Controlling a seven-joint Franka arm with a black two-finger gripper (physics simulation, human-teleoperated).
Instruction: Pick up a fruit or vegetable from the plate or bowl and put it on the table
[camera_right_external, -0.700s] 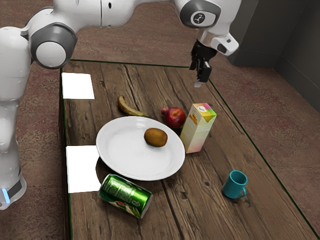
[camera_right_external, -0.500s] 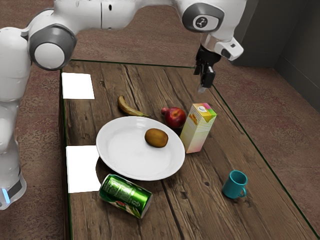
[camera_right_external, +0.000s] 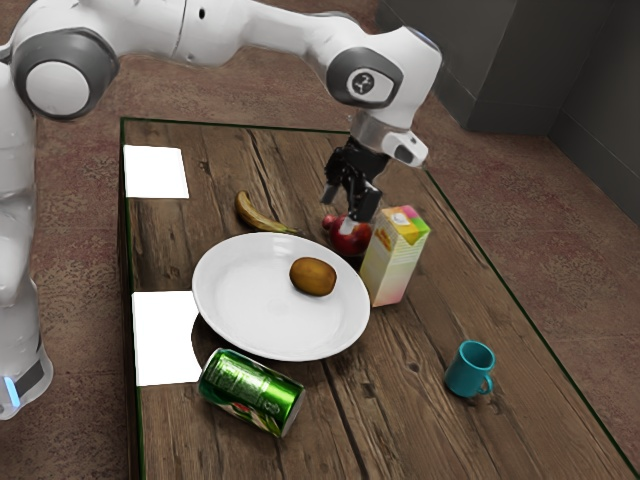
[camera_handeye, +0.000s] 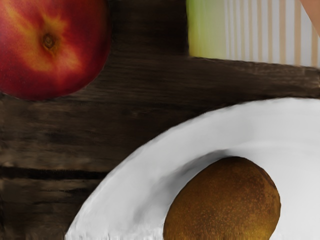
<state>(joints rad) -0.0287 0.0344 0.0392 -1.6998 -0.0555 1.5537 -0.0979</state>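
My gripper (camera_right_external: 347, 202) hangs above the table near the red fruit, beyond the plate's far edge in the exterior view. Its two fingers stand apart, open. A brown kiwi-like fruit (camera_right_external: 313, 277) lies on the white plate (camera_right_external: 225, 318), toward the side nearest the carton. In the wrist view the brown fruit (camera_handeye: 225, 202) rests inside the rim of the plate (camera_handeye: 150, 155). The wooden table (camera_right_external: 420, 430) carries the plate.
A red fruit (camera_right_external: 352, 240), also in the wrist view (camera_handeye: 50, 50), lies beside an upright carton (camera_right_external: 390, 267). A banana (camera_right_external: 262, 218) lies behind the plate, a green can (camera_right_external: 250, 390) in front. A teal mug (camera_right_external: 467, 370) stands at the exterior view's right.
My hand has swung toward the exterior view's left and come lower, closer to the plate and red fruit. It has turned too, and the gap between its fingers shows more. The objects have stayed put.
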